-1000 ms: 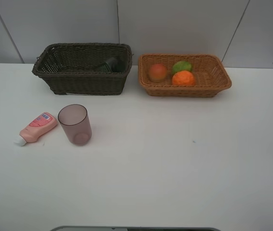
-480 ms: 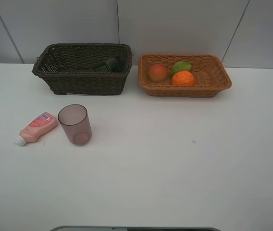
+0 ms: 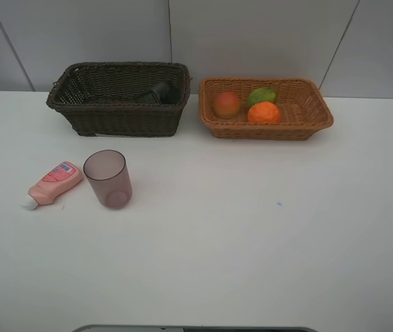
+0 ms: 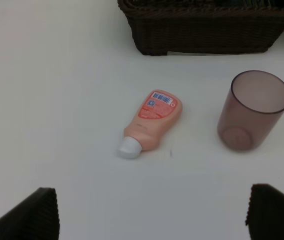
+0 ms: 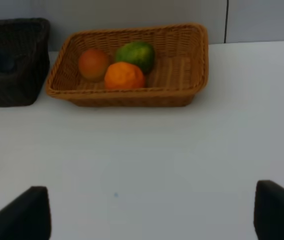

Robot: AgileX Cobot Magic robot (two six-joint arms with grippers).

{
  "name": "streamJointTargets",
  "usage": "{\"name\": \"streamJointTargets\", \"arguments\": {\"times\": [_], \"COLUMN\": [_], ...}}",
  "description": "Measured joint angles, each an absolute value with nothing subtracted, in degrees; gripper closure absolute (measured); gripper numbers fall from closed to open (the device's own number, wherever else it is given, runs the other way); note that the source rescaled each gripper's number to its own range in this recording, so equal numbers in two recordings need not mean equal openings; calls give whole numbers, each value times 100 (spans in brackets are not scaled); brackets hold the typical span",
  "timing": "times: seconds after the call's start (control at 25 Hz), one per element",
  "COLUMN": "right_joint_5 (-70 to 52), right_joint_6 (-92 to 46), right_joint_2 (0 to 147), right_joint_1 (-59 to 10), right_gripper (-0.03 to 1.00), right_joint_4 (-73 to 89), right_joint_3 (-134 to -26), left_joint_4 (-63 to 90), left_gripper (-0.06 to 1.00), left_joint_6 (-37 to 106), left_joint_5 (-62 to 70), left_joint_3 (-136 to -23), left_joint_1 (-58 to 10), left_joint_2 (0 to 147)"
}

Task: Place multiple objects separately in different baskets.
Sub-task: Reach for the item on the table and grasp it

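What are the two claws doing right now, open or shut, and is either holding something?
Left gripper: open, holding nothing.
Right gripper: open, holding nothing.

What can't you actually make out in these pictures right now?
- Dark pump bottle: exterior high view, mostly hidden behind the dark basket wall.
- Pink tube label print: left wrist view, too small to read.
- Left fingers and right fingers: wrist views, only tips show, cut off by the frame edge.
- Both arms: outside the exterior high view.
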State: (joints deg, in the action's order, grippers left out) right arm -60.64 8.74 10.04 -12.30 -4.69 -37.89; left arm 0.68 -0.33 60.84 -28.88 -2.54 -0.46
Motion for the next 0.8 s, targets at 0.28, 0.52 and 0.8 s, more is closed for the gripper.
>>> {"name": "streamJointTargets", "arguments": {"times": [0.28, 0.52, 0.8], "right_joint_5": [-5977, -6067, -6067], "right_joint_6": [874, 874, 866], "right_joint_2": [516, 493, 493], "right_joint_1": [-1230, -1230, -675], "right_gripper": [14, 14, 14], "right_joint_4": [-469, -469, -469], "right_joint_3": [-3114, -3020, -3020], "left_joint_4": [68, 68, 68], "left_gripper": [-2, -2, -2], "left_joint_6": [-33, -33, -33], "left_joint_5": [6084, 6084, 6084], "left_joint_3": [-2888, -2888, -2888], "left_joint_1": [-254, -254, -254], "left_joint_2": [-46, -46, -46]}}
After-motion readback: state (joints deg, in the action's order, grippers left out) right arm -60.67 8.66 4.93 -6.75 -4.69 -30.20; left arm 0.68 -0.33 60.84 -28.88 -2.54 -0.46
